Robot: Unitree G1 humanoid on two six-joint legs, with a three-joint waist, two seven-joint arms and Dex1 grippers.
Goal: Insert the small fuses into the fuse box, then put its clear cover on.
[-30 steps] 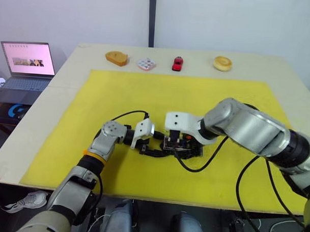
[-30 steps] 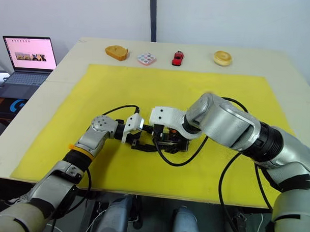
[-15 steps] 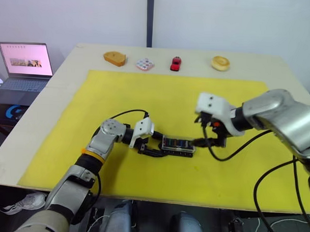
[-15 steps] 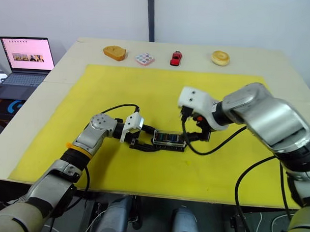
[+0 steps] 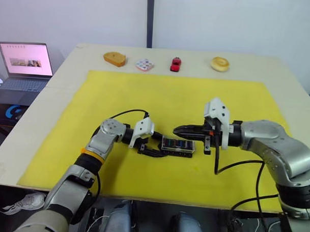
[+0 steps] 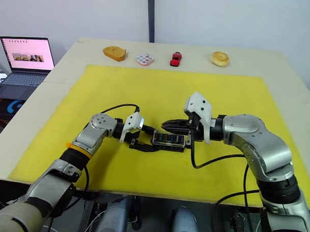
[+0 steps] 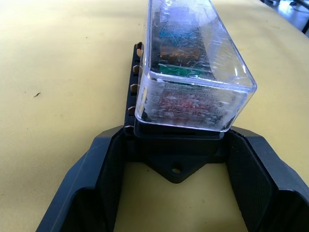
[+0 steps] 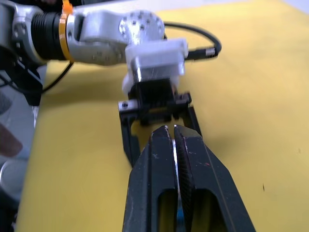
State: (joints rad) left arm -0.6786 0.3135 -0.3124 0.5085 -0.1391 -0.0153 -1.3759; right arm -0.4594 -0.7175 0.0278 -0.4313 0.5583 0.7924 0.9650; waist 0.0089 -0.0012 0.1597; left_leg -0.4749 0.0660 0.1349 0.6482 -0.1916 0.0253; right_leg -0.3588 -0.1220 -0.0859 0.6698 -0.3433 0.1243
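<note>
the right gripper (image 6: 167, 124) has swung back in, its fingers pressed together and empty just above the fuse box (image 6: 169, 140), which sits mid-mat under its clear cover (image 7: 193, 58), clamped endwise by the left gripper (image 6: 144, 144).

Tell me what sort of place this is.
Probably a robotics lab or test bench: a work table covered by a yellow mat, a laptop running beside it, and small props lined along the far edge, such as a red toy car and a white dotted tile.
</note>
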